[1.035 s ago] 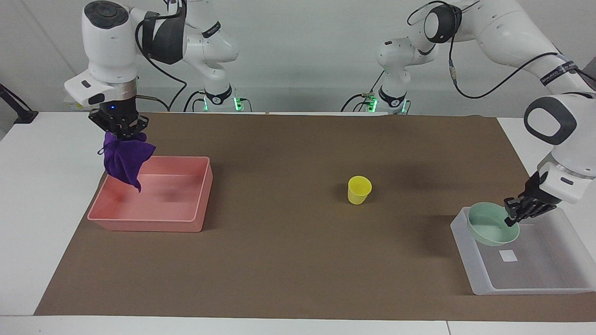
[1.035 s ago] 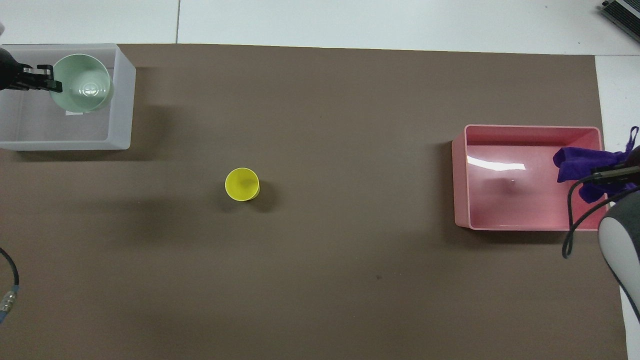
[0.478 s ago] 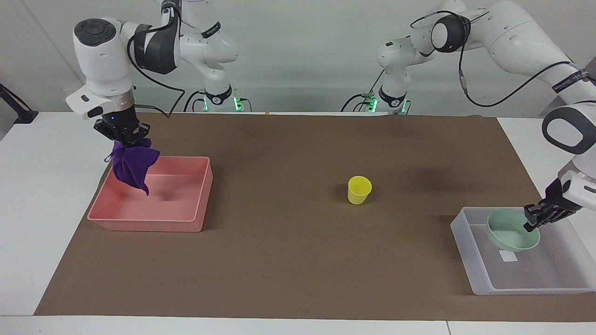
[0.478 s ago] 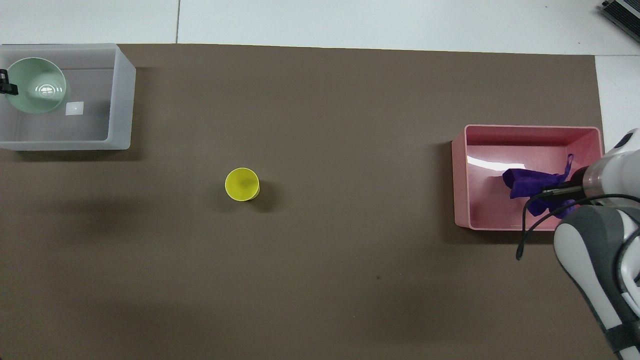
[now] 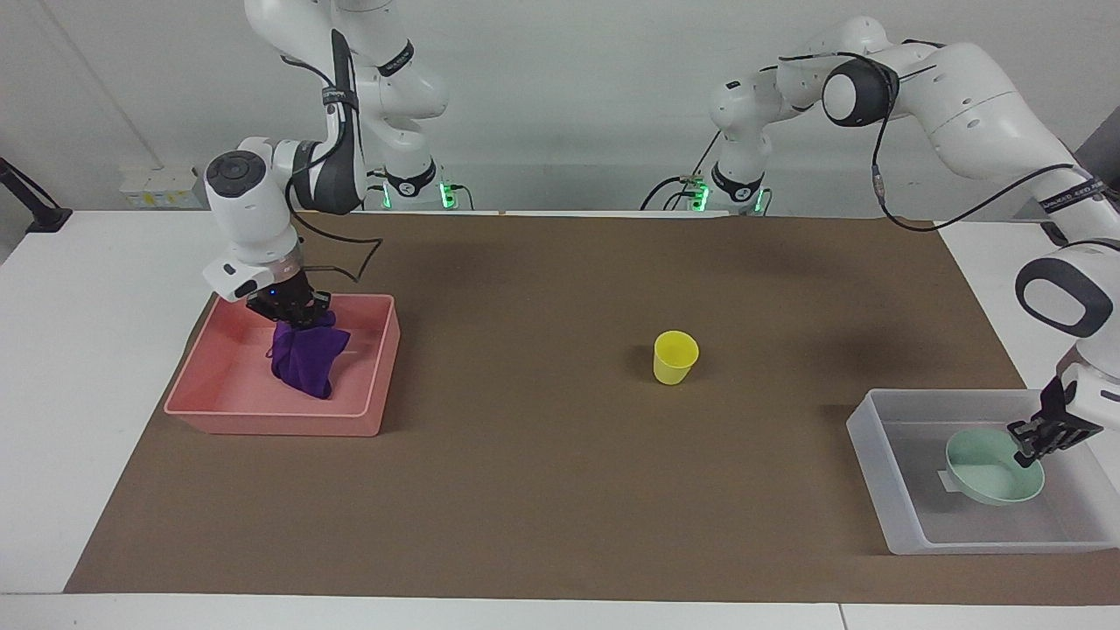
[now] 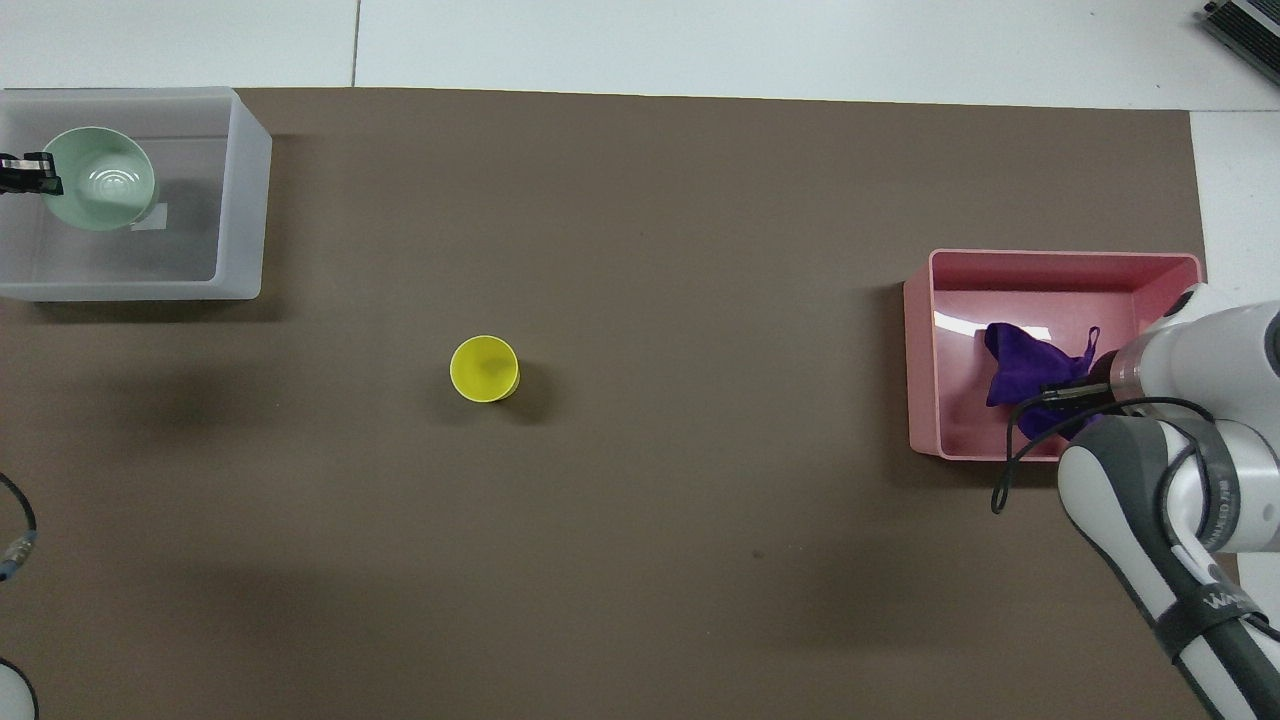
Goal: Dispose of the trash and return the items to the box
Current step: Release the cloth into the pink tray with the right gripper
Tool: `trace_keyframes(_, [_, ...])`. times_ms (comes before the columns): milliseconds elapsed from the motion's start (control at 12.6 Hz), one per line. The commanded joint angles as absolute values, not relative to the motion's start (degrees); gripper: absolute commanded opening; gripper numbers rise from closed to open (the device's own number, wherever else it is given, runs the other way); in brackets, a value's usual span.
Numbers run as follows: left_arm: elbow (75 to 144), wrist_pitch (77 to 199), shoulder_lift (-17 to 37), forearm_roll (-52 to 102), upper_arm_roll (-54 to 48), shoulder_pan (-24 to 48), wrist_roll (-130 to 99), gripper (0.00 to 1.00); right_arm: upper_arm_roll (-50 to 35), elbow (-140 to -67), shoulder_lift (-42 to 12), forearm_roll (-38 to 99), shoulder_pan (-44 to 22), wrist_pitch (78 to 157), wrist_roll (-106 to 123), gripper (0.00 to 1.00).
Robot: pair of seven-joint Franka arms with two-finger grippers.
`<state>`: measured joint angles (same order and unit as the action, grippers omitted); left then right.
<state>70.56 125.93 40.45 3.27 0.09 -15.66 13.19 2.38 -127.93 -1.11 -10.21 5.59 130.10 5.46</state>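
The right hand [image 5: 293, 317], at the facing view's left, grips the purple rag [image 5: 304, 359] low inside the pink tray [image 5: 372, 367]. The left hand [image 5: 1032, 442], lower right, pinches the green bowl [image 5: 989, 468] inside the clear box [image 5: 884, 472]. Each should settle its load flat before letting go. The yellow cup [image 5: 675, 356] stands mid-frame on the desk [image 5: 525, 490], awaiting boxing.

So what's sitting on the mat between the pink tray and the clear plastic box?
Only the small yellow plastic cup, standing upright alone on the brown mat; the rest of that stretch is bare. The overhead view shows it best.
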Motion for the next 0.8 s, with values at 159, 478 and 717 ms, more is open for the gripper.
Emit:
trace_keyframes(159, [80.2,132.0,37.1,3.0,-0.5,-16.8,13.4,0.0,1.8,-128.2,-2.2,-9.1,6.4,133.7,3.5,0.77])
trace_keyframes(478, [82.0,131.8,35.8,3.5,-0.7,-17.1,13.5,0.31,1.3,-121.8,-1.4,-9.1,5.5,125.4,3.2,1.0])
trace_keyframes(717, [78.7,128.5,36.2,3.3,-0.7,-16.7,13.7,1.0,-0.3,-113.3,-0.7,-8.3,5.3,115.5,-3.0,1.0])
